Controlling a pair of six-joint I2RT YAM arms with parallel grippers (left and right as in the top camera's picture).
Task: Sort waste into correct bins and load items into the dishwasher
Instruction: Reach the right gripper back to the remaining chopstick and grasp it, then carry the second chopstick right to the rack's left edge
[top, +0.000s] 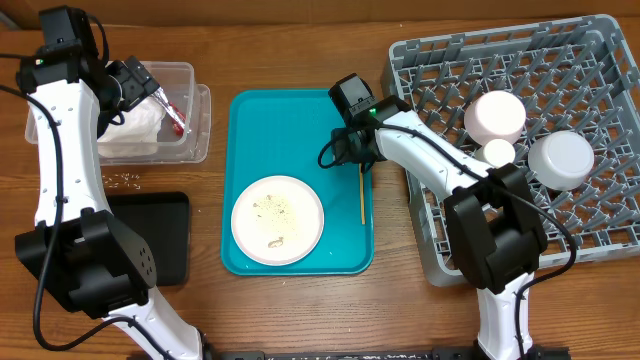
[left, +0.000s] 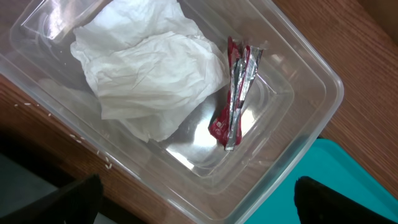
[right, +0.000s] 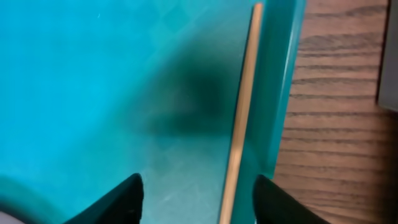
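Note:
In the clear tub (top: 195, 110) lie a crumpled white napkin (left: 149, 68) and a red-and-white wrapper (left: 236, 102). My left gripper (left: 202, 202) hovers open over the tub and holds nothing. A pale plate (top: 277, 220) with rice crumbs sits on the teal tray (top: 290, 120). My right gripper (right: 199, 202) is low over the tray's right edge. Its jaws stand apart around a thin wooden chopstick (right: 242, 106), which lies close to the right finger (right: 280, 202) and is not clamped. The grey dish rack (top: 600, 90) holds a pink-white bowl (top: 495, 115), a small white cup (top: 498, 152) and a greyish bowl (top: 561, 158).
A shallow black tray (top: 150, 235) lies on the wooden table in front of the tub. A few rice crumbs (top: 122, 180) are scattered between them. The teal tray's raised rim (right: 283, 93) runs just right of the chopstick, with bare wood between tray and rack.

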